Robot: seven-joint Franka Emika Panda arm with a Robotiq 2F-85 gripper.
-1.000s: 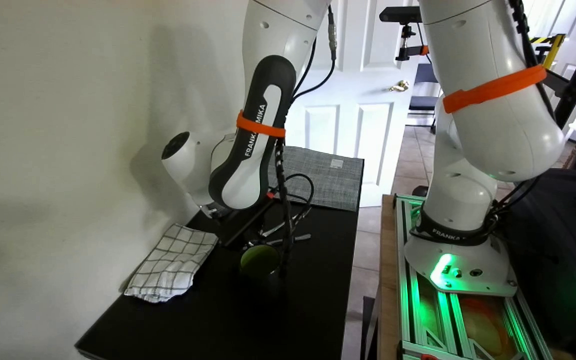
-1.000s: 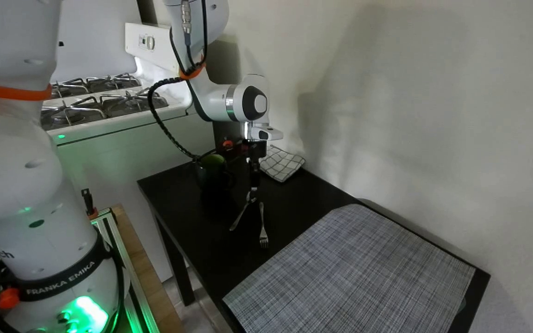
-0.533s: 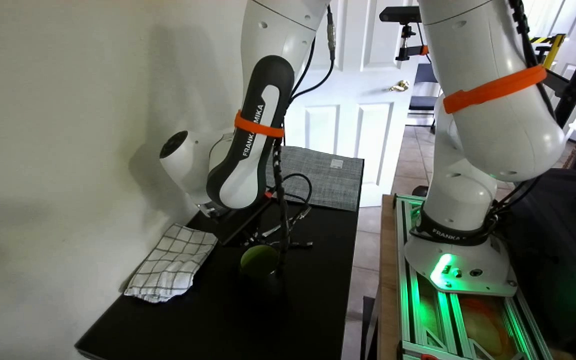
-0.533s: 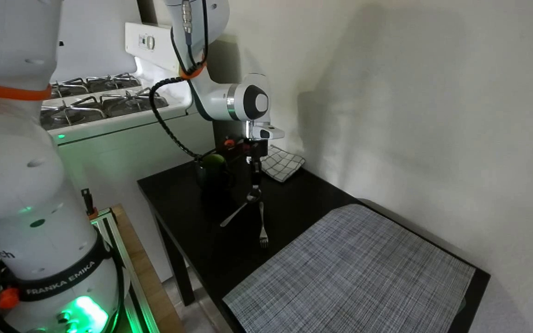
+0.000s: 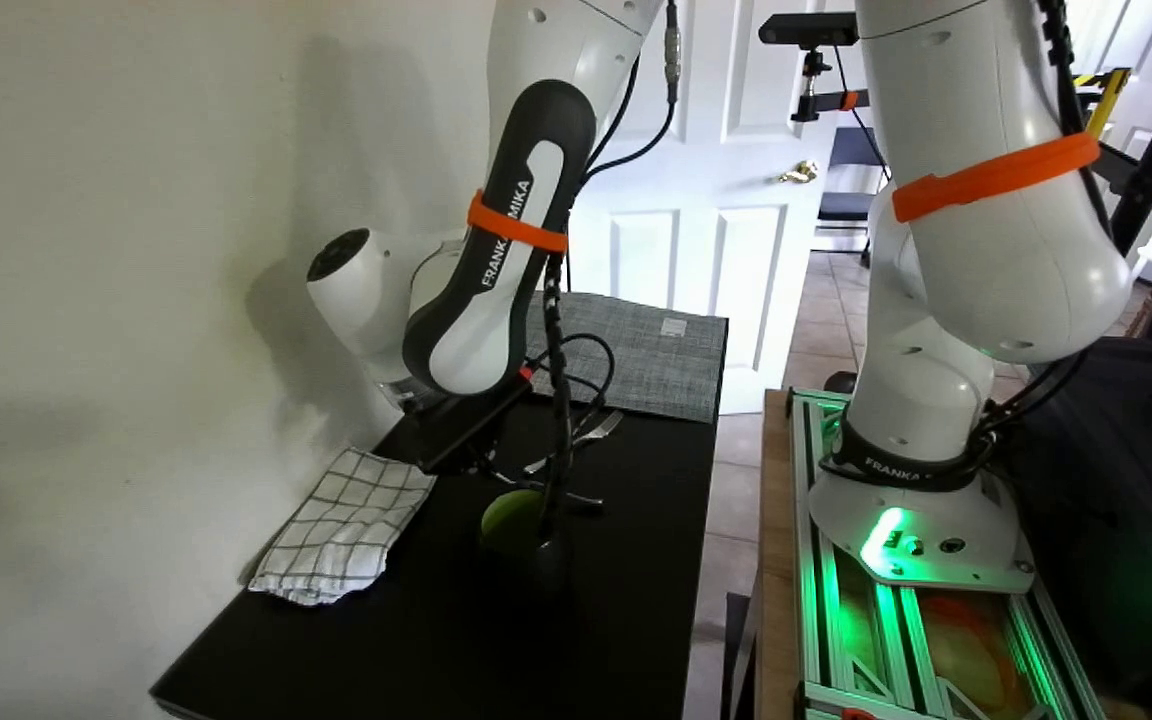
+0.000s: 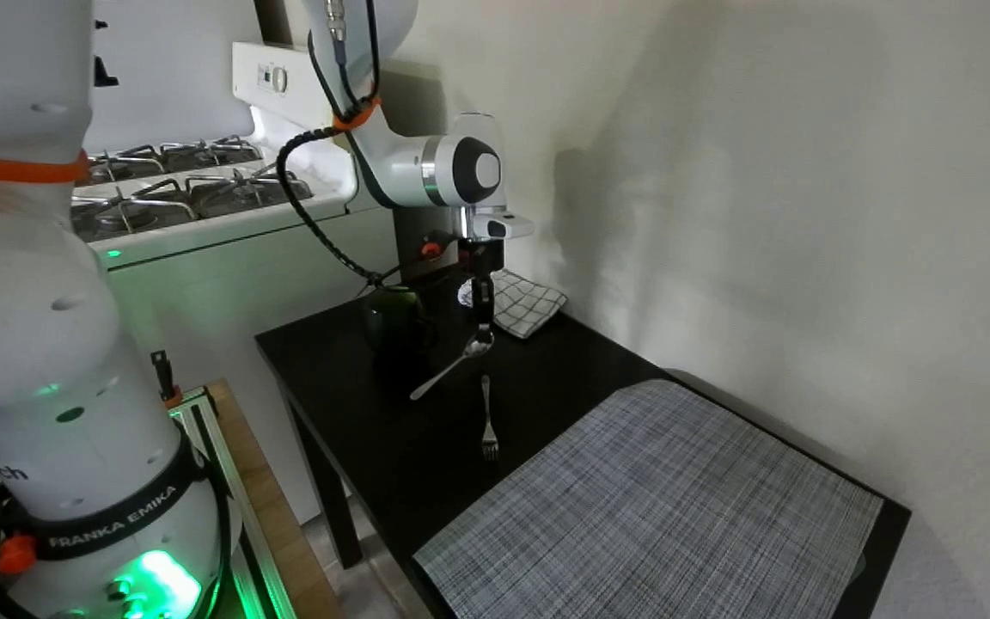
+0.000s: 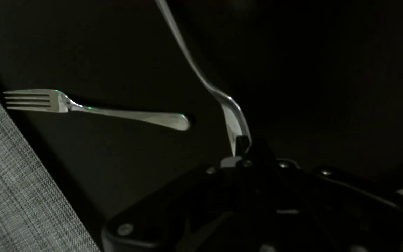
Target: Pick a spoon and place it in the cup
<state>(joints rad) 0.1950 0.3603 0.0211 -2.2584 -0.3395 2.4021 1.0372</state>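
The silvery spoon (image 6: 449,368) is held by its bowl, handle slanting toward the cup's side of the table. In the wrist view the spoon (image 7: 191,61) runs from the fingertips to the top edge. My gripper (image 6: 484,331) is shut on the spoon's bowl; in the wrist view its dark fingertips (image 7: 247,145) cover part of the bowl. The spoon appears raised off the table. The dark green cup (image 6: 394,325) stands upright to the left of the gripper. Its green inside (image 5: 511,515) shows in an exterior view, partly behind the arm's cable. The cup is out of the wrist view.
A fork (image 6: 488,421) lies on the black table (image 6: 349,378), beside the spoon; it also shows in the wrist view (image 7: 124,112). A checkered cloth (image 5: 346,525) lies by the wall. A grey placemat (image 6: 658,507) covers the table's other end. The arm's cable (image 5: 558,400) hangs near the cup.
My gripper has risen with the spoon in it, and the spoon has moved up and away from the fork. The fork, cup and cloth have not moved.
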